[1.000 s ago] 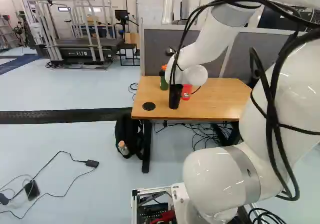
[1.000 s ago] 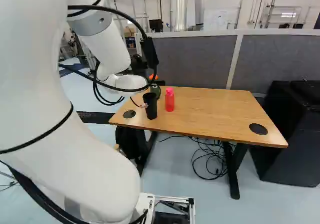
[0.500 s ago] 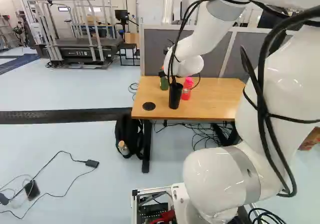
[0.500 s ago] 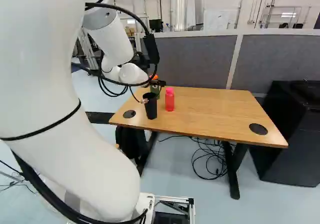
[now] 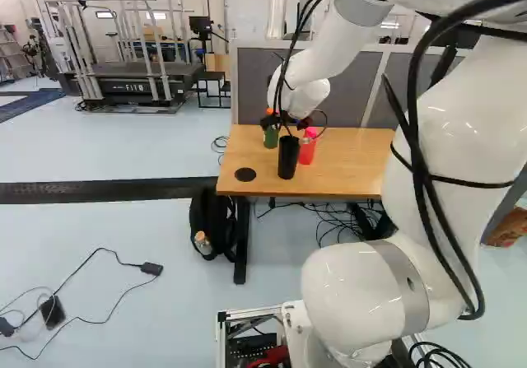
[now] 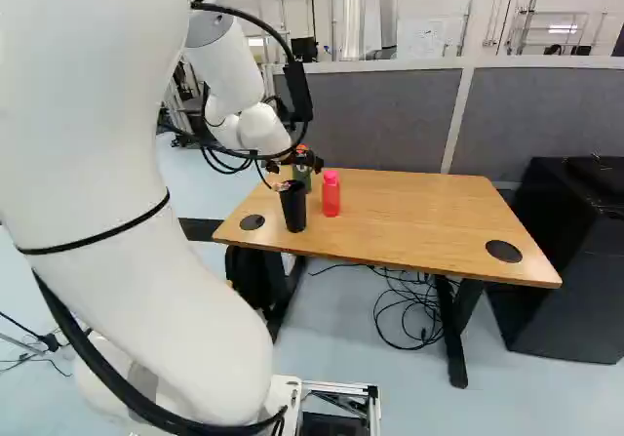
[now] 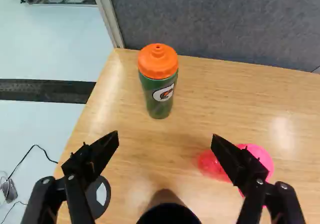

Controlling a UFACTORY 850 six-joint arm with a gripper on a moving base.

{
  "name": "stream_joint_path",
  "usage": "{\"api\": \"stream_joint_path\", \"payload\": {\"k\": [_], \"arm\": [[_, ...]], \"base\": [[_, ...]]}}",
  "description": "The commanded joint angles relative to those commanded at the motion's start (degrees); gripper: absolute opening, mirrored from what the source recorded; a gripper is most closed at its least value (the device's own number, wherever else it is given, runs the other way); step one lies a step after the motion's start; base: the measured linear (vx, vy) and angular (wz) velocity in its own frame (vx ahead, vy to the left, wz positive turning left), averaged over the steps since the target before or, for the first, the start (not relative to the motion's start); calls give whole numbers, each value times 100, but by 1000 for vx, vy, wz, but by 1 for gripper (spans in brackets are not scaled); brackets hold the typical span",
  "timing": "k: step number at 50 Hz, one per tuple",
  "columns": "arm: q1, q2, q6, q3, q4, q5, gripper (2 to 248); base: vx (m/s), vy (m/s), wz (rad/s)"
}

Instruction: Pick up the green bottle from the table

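Note:
My gripper [image 5: 284, 123] hangs over the far left part of the wooden table [image 5: 362, 158] in the left base view. In the wrist view the gripper [image 7: 166, 138] is open, nothing between its fingertips. Ahead of them the green bottle [image 7: 159, 96] with an orange lid stands upright on the table, apart from both fingers. The same green bottle [image 6: 302, 176] is partly covered by the gripper in the right base view.
A black cup [image 6: 293, 210] stands nearer the base than the bottle, below the open fingers in the wrist view. A pink-red bottle [image 6: 331, 197] stands right of it, partly behind one finger [image 7: 235, 159]. Grey partition [image 6: 380, 114] behind the table.
The arm's wrist has shifted slightly rightward in the right base view and tilted, with the gripper still in sight above the table. The base, bottles and cup have stayed in place.

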Motion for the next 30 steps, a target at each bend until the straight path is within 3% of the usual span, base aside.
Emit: {"api": "stream_joint_path", "payload": {"k": [11, 30], "arm": [[6, -239, 0, -326, 0, -423, 247], [29, -749, 0, -906, 0, -658, 247]], "base": [[0, 0, 0], [0, 0, 0]]}}
